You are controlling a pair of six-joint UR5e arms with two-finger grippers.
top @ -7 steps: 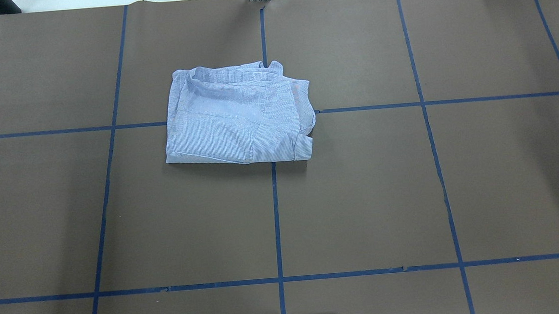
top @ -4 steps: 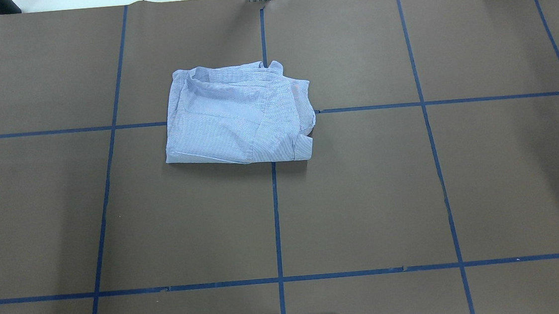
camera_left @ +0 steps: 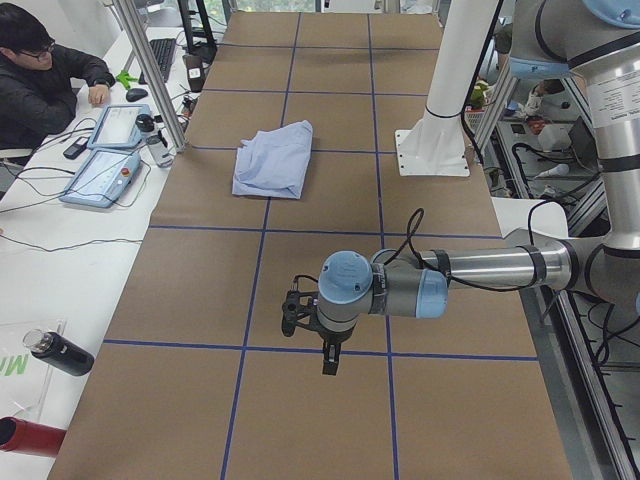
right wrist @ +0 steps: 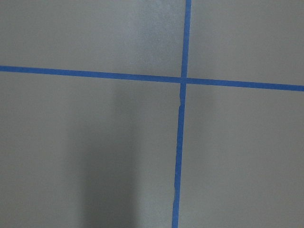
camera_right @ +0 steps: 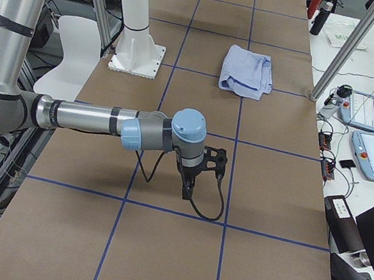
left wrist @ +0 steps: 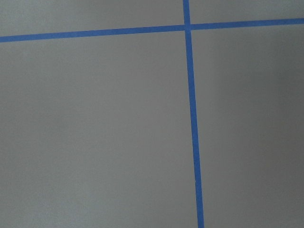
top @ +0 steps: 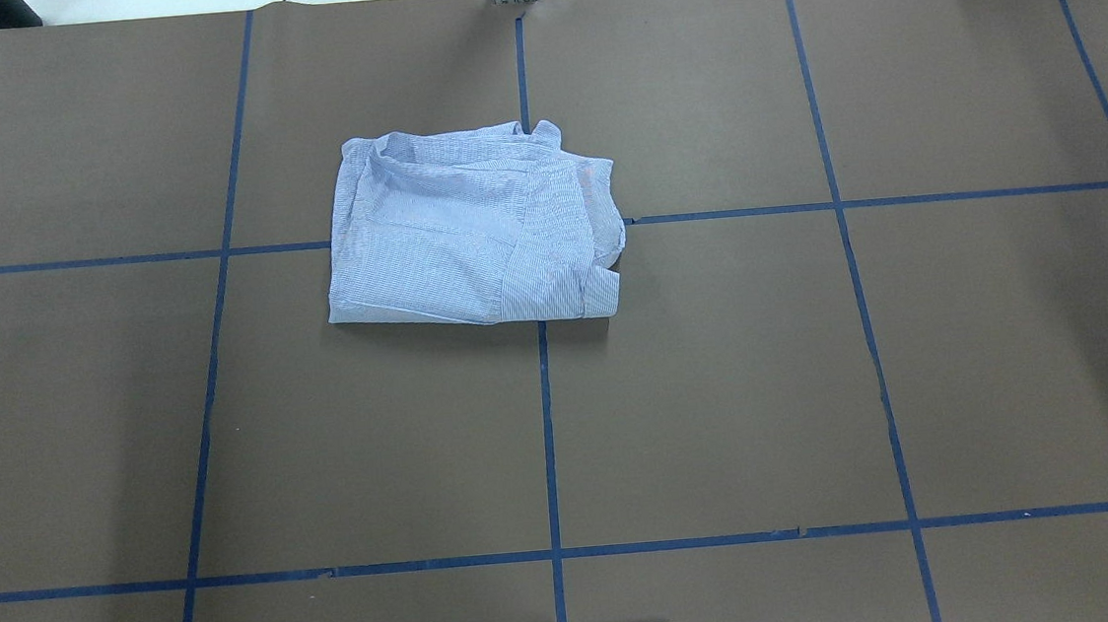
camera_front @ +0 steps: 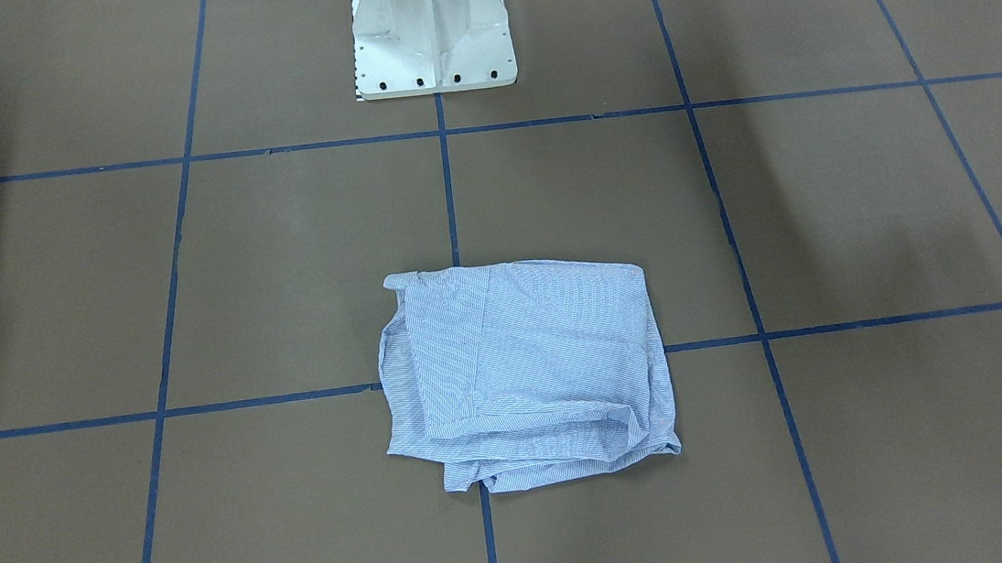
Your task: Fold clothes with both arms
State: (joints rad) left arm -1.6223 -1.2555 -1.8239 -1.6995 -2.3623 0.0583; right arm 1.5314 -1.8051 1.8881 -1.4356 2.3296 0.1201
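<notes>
shirt | folded, rumpled rectangle | blue-white fine stripes | flat on table

Open mat surrounds the shirt; pedestal stands well apart.

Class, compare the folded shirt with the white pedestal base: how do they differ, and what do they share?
The shirt is striped blue-white cloth, rumpled; the pedestal base is plain white with bolt holes. The shirt lies flat; the base rises upright. Both sit on the centre tape line.
</notes>
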